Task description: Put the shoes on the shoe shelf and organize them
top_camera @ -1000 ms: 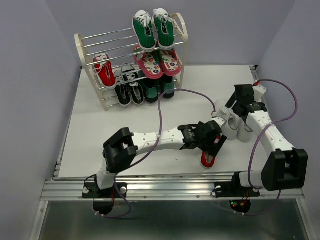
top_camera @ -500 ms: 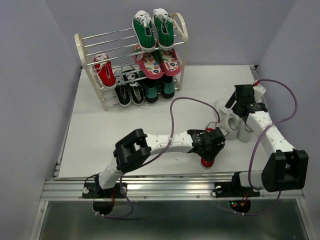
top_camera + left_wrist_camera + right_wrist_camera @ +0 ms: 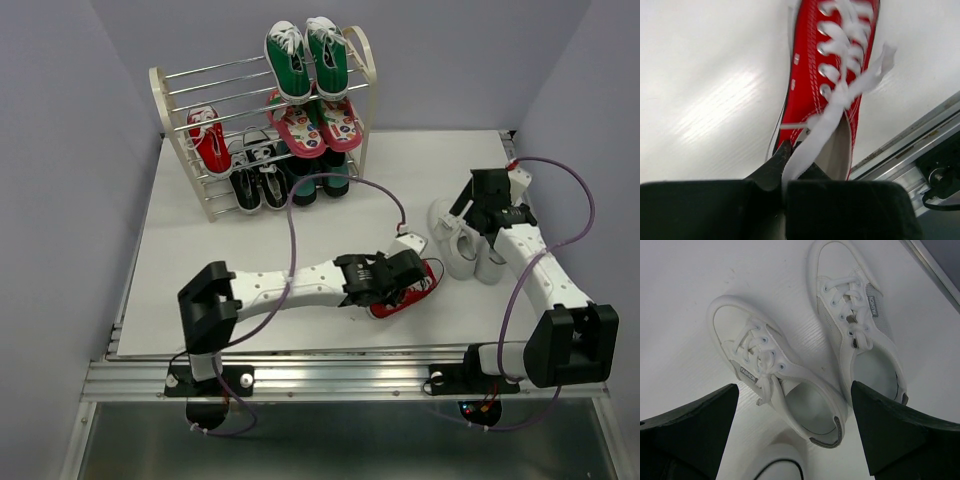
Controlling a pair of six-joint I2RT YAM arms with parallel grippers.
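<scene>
A little right of the table's centre, toward the front, the left hand (image 3: pixel 402 275) covers much of the red sneaker (image 3: pixel 390 308) in the overhead view. In the left wrist view, that sneaker's toe is cut off by the top edge. The hand's fingers (image 3: pixel 715 210) are closed and pinch the white lace; whether they pinch the heel collar too cannot be told. By the right edge, the right hand (image 3: pixel 478 222) hides part of the white sneakers (image 3: pixel 450 240). On the shoe shelf (image 3: pixel 165 100) along the far edge, a dark pair (image 3: pixel 320 180) beneath the pink sandals (image 3: pixel 315 125) is too shadowed to identify.

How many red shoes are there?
2. One red shoe sits on the shelf, left side; the other lies on the table, held by the left gripper. None seem hidden.
</scene>
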